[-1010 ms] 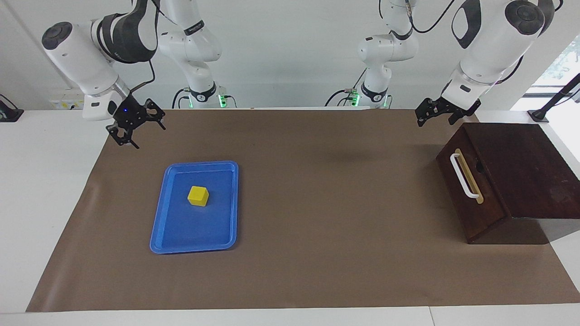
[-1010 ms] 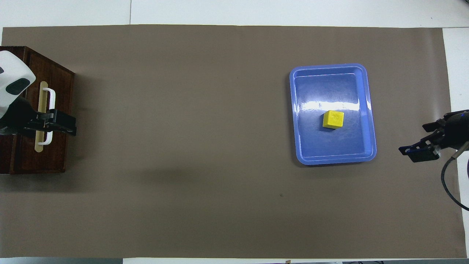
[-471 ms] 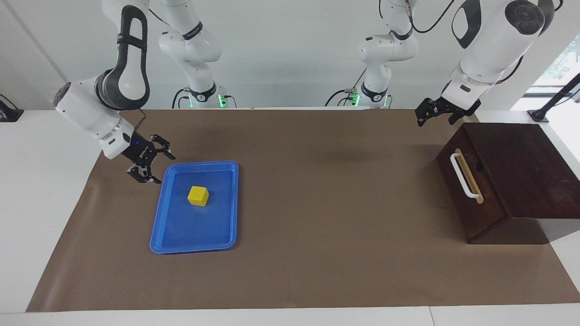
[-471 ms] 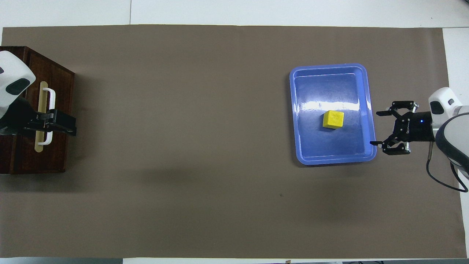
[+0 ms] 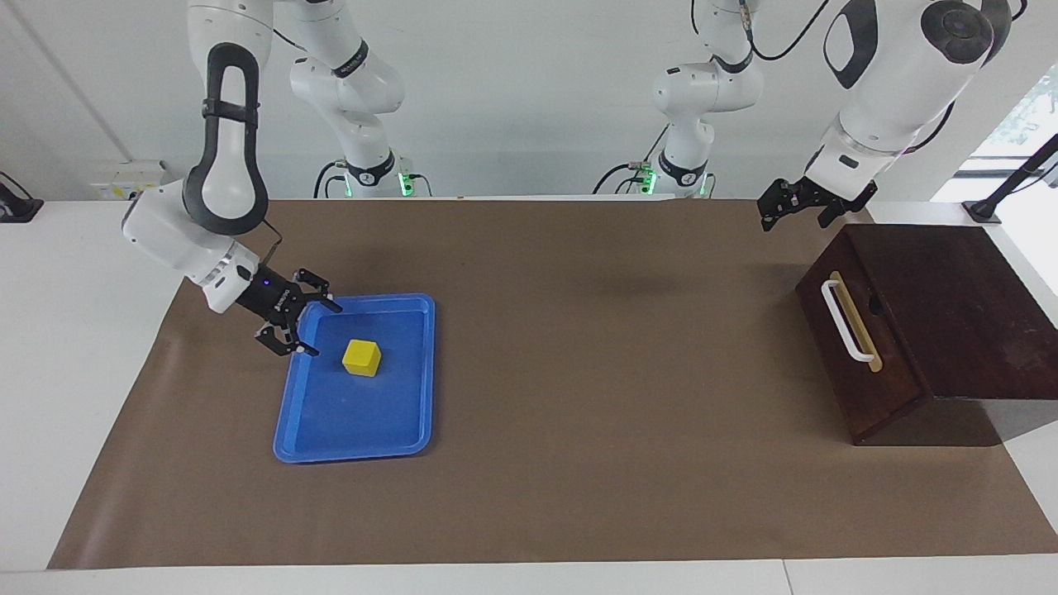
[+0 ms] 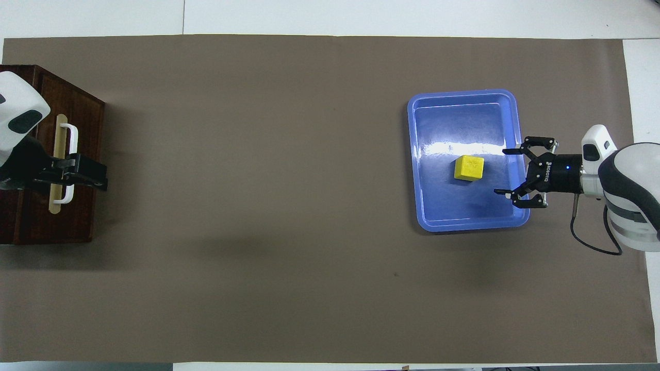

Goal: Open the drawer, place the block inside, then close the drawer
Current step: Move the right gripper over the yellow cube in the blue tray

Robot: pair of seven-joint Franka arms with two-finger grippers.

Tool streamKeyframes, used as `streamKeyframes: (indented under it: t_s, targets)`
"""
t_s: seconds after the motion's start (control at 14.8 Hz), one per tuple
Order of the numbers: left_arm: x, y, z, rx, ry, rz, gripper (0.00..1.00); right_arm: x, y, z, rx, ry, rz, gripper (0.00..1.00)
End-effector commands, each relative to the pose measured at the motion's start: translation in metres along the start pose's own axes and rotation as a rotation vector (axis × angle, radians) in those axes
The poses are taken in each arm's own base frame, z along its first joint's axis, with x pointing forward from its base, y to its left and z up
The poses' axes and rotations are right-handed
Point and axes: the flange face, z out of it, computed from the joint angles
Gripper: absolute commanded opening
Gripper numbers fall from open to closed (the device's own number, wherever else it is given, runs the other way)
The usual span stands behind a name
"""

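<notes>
Place: a robotics lab or test cell.
Arms: two white robot arms [image 5: 207,165] and [image 5: 893,74], bases bolted at one edge of the tabletop [image 5: 50,330], green status lights at the bases.
Surface: plain brown paper mat [image 5: 579,413] spread flat over the white tabletop.
Walls: bare white, loose black cables [image 5: 793,41] hanging by the arms.
Props: a few staged items, widely spaced on the mat.
</notes>
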Motion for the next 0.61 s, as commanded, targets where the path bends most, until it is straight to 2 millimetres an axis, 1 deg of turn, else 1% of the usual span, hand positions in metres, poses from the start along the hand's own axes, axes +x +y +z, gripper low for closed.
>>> streamKeyframes:
  t_s: [0.0,0.07,0.27,0.54]
  targets:
    - [-0.005,-0.002,-0.003,-0.008,-0.008,0.0,1.0,0.003,0.01,0.026,-0.001,0.055,0.016,1.0]
    - [-0.005,-0.002,-0.003,-0.008,-0.008,0.0,1.0,0.007,0.01,0.032,0.002,0.048,0.008,1.0]
    - [-0.005,-0.002,-0.003,-0.006,-0.008,0.0,1.0,0.006,0.008,0.039,0.005,0.039,-0.001,1.0]
    - [-0.005,-0.001,-0.003,-0.007,-0.008,0.002,1.0,0.005,0.008,0.04,0.002,0.035,-0.055,1.0]
